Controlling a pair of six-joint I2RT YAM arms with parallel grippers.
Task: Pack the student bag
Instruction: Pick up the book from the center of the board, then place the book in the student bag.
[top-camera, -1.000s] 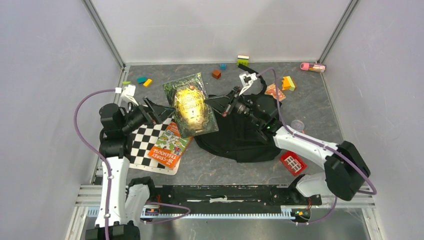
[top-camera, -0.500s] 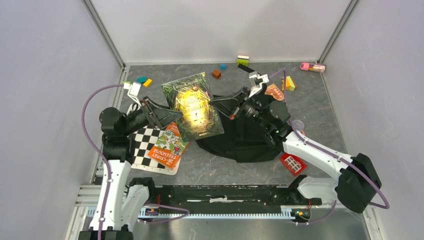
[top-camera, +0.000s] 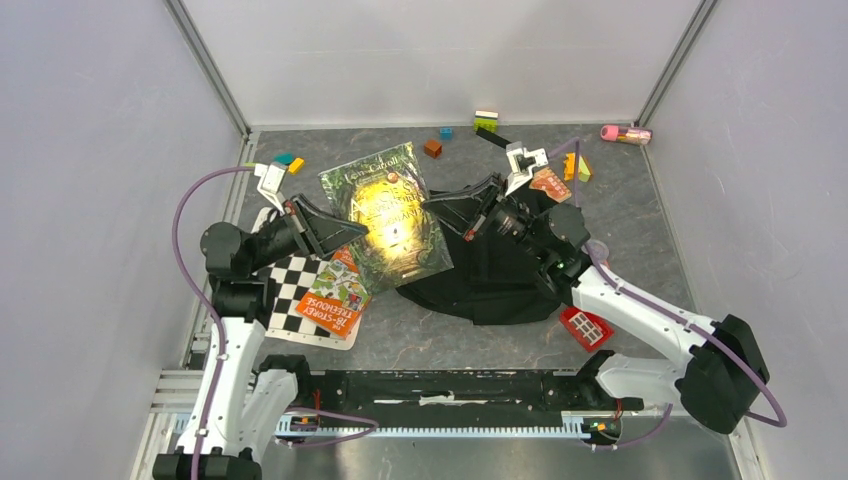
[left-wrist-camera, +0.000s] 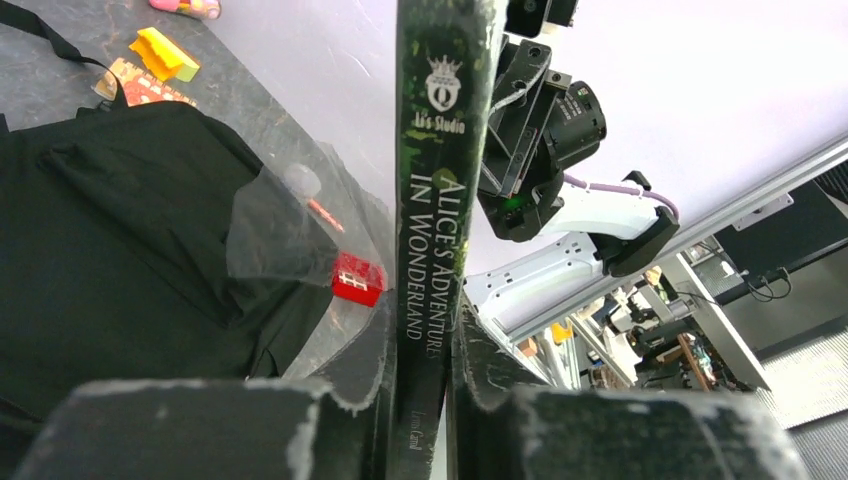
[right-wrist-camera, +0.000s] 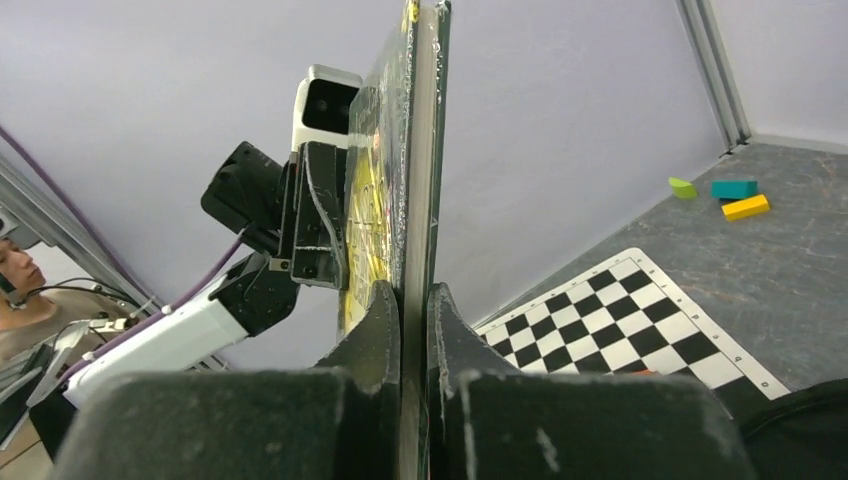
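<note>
Left gripper (left-wrist-camera: 422, 345): jaws pressed onto the spine of the green book (top-camera: 388, 215), one finger on each face, with no gap visible between pad and cover (spine reads "Alice's Adventures in Wonderland").

Right gripper (right-wrist-camera: 412, 305): pinching the same green book at the opposite long edge, fingers tight against both covers.

Green book: held up off the tabletop (top-camera: 650, 215) between the two grippers, tilted, front cover towards the top camera. In that view its lower right corner overlaps the left edge of the student bag (top-camera: 500, 280).

Student bag: lies slumped on the tabletop, black, beneath the right arm. Cannot tell from any view whether its mouth is open.

Left of the bag: a checkered board (top-camera: 288, 290) with an orange paperback (top-camera: 335, 300) lying partly on it, both below the left gripper.

Bag's near right corner: a red block (top-camera: 586, 326) just beside the fabric.

Behind the bag: a brown block (top-camera: 432, 148), well apart. A pink item (top-camera: 625, 134) sits farther off to the right.
</note>
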